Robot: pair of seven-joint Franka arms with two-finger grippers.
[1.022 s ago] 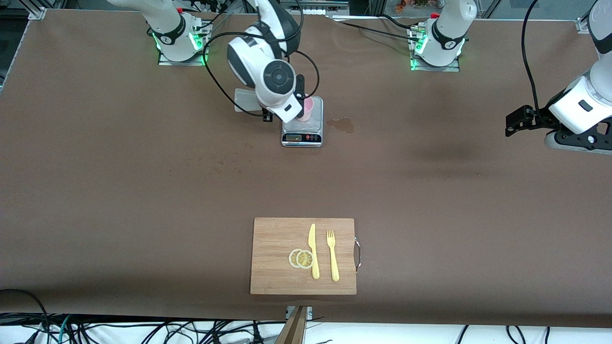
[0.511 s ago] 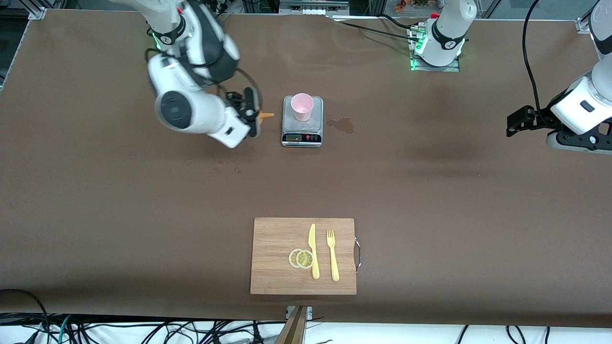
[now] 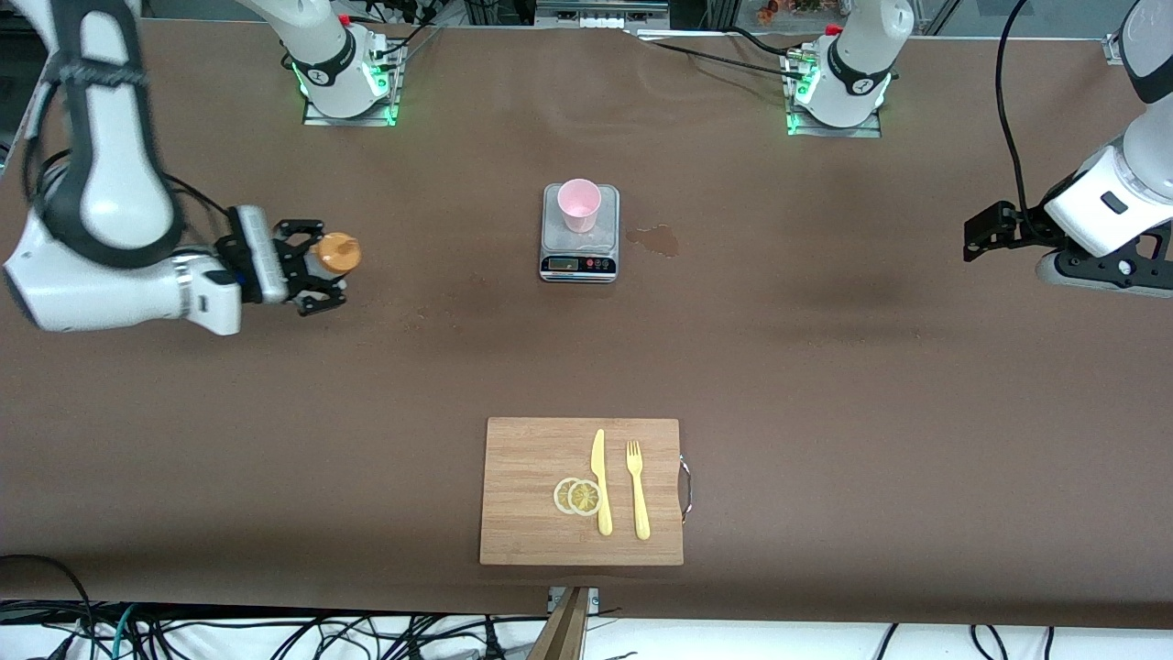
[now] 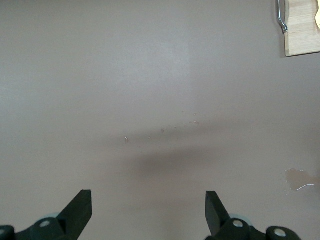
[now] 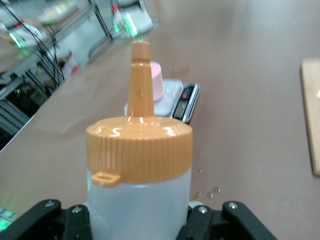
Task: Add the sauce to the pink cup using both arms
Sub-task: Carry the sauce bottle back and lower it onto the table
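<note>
Orange-capped squeeze bottle [image 3: 334, 253] clamped upright in right gripper [image 3: 310, 267] jaws; left gripper [image 4: 147, 212] jaws apart (waiting).

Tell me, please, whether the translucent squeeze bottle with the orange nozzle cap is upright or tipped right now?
Upright: the squeeze bottle stands with its nozzle pointing up, clamped in the right gripper.

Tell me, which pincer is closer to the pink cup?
Right. The right pincer holds the bottle toward its table end; the left pincer waits farther from the pink cup.
</note>
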